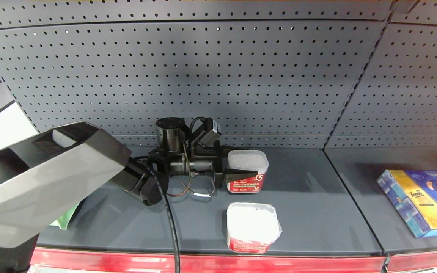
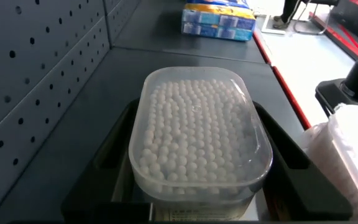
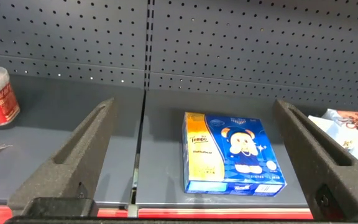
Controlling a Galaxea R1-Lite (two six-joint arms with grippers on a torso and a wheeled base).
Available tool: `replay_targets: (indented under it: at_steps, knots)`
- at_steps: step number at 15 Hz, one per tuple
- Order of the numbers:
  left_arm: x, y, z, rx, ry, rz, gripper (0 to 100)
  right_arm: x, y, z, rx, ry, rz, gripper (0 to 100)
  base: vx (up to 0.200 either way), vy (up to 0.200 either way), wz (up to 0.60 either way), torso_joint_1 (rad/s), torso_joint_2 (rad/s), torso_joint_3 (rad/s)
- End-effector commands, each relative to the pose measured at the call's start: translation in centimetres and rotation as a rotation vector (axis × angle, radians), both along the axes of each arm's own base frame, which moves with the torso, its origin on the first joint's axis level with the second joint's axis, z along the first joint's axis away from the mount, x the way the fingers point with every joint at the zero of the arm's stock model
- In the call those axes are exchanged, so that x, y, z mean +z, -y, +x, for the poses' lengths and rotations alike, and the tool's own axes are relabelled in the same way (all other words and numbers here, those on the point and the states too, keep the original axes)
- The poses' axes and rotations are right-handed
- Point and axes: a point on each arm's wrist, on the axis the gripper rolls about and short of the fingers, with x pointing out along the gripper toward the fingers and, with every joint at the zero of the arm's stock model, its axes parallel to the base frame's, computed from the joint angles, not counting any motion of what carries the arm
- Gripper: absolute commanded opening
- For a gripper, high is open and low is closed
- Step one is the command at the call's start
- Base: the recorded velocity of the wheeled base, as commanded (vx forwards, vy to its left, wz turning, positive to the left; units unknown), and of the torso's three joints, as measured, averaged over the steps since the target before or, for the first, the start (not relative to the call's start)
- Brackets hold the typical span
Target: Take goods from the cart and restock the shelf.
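Observation:
A clear cotton swab box (image 1: 247,161) with a red label stands on the grey shelf (image 1: 309,197), toward the back. My left gripper (image 1: 254,167) is shut on it, one finger on each long side. From the left wrist the same cotton swab box (image 2: 197,137) sits between the black fingers (image 2: 114,149). A second cotton swab box (image 1: 252,226) stands at the shelf's front edge, just in front of the first. My right gripper (image 3: 194,104) hangs open and empty over the shelf, facing a blue and yellow tissue pack (image 3: 232,152).
The tissue pack (image 1: 421,201) lies on the right shelf section. A pegboard wall (image 1: 218,76) closes the back. A red strip (image 1: 203,263) runs along the shelf front. Something green (image 1: 65,218) lies under my left arm. Another printed package (image 3: 353,121) lies beside the tissue pack.

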Motion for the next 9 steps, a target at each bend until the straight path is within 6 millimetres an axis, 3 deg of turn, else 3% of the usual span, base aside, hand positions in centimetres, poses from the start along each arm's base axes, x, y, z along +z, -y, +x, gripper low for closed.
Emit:
replay_targets:
  at_steps: [1, 2, 9]
  knots:
    - [0.04, 0.02, -0.03, 0.001, 0.003, -0.001, 0, 0.04, 0.00, 0.07, -0.001, -0.002, 0.000, 100, 0.000, 0.000, 0.00, 0.000, 0.00, 0.000]
    - [-0.03, -0.06, -0.04, -0.002, 0.004, 0.001, 100, 0.04, 0.01, 0.14, -0.001, -0.005, 0.000, 100, 0.000, 0.000, 0.00, 0.000, 0.00, 0.000]
    - [-0.15, -0.10, -0.13, -0.011, 0.009, -0.006, 100, -0.05, 0.01, 0.13, -0.001, -0.007, 0.000, 100, 0.000, 0.000, 0.00, 0.000, 0.00, 0.000]
